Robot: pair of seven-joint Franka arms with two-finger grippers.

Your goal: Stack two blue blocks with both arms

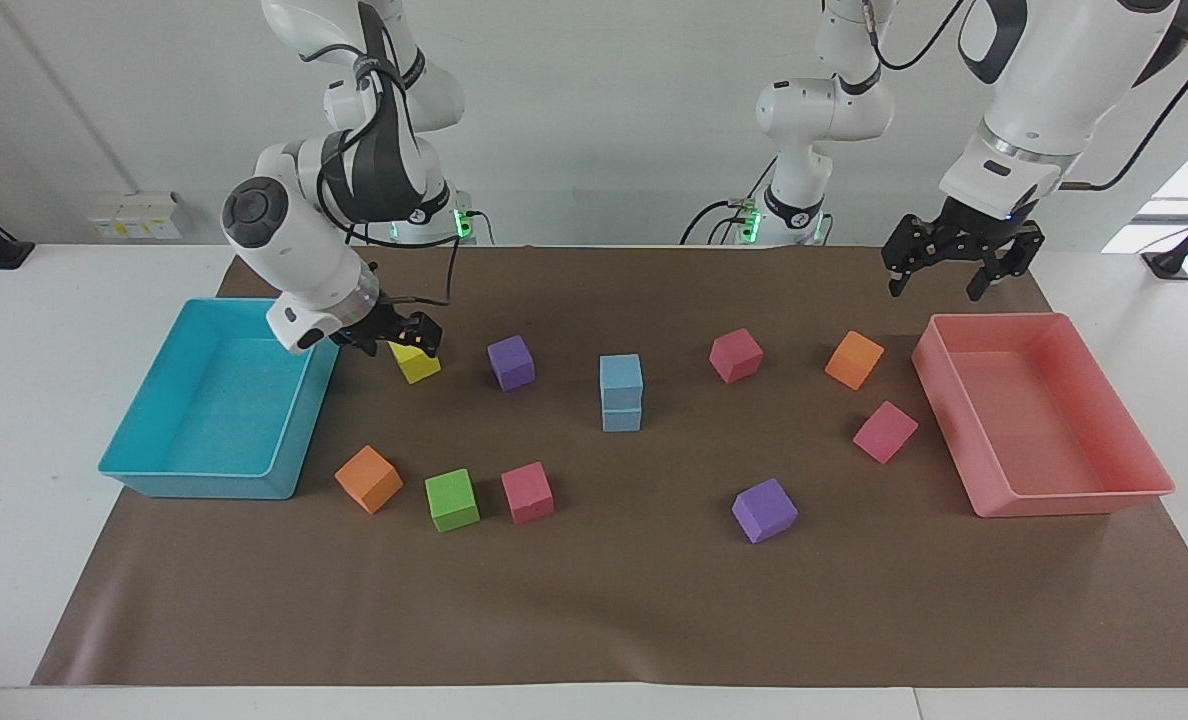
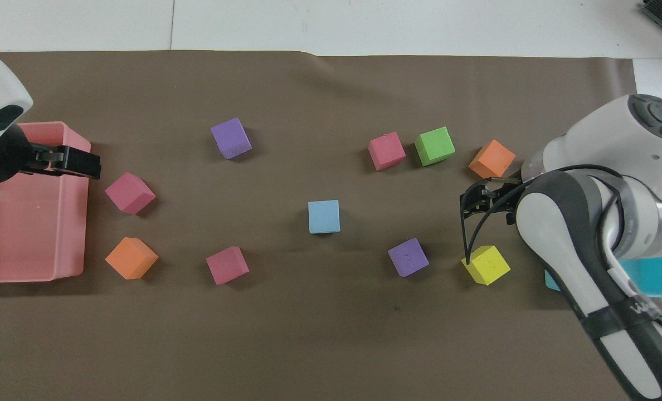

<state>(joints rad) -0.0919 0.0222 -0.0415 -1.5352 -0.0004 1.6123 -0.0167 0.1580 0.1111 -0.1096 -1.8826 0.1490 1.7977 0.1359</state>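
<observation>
The two blue blocks (image 1: 621, 392) stand stacked, one on the other, in the middle of the brown mat; from overhead they show as one square (image 2: 324, 216). My right gripper (image 1: 416, 340) is open and empty, raised over the yellow cube (image 1: 415, 364) beside the turquoise tray, well apart from the stack; it also shows in the overhead view (image 2: 474, 199). My left gripper (image 1: 936, 288) is open and empty, up in the air over the mat by the pink tray's corner, and shows in the overhead view (image 2: 86, 164).
A turquoise tray (image 1: 154, 482) stands at the right arm's end and a pink tray (image 1: 1064, 505) at the left arm's end. Loose cubes lie around the stack: purple (image 1: 511, 362), pink (image 1: 735, 355), orange (image 1: 854, 359), pink (image 1: 885, 431), purple (image 1: 764, 510), pink (image 1: 527, 492), green (image 1: 452, 499), orange (image 1: 368, 479).
</observation>
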